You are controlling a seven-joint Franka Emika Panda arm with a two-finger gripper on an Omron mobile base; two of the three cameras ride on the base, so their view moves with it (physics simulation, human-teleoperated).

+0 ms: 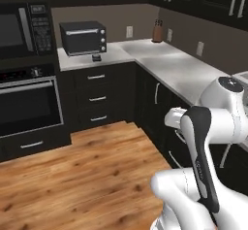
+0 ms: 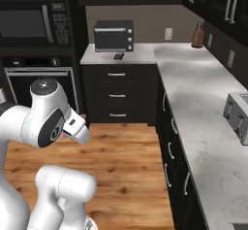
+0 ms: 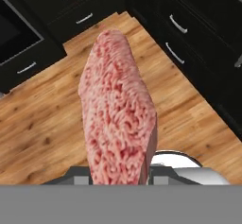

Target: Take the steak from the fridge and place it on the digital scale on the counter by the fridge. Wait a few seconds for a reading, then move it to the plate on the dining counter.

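Note:
In the hand view the steak [image 3: 118, 109], a pinkish-red slab of raw meat, stands on edge between my fingers and reaches up the middle of the picture. My gripper [image 3: 119, 176] is shut on its lower end, and the fingertips show on either side of the meat. It hangs above the wooden floor [image 3: 42, 124]. The digital scale [image 1: 96, 57] [image 2: 118, 56] is a small black pad on the counter, just in front of the toaster oven [image 1: 83, 38] [image 2: 114, 35], far ahead of the arm. The fridge, the plate and the dining counter are out of view.
A built-in microwave [image 1: 22, 30] and oven [image 1: 29, 105] stand left of the scale's counter. Dark drawer cabinets [image 1: 97, 98] line the floor's far side and right side. A pale L-shaped worktop [image 2: 203, 107] runs along the right with a toaster [image 2: 238, 115] and a knife block [image 2: 197, 36].

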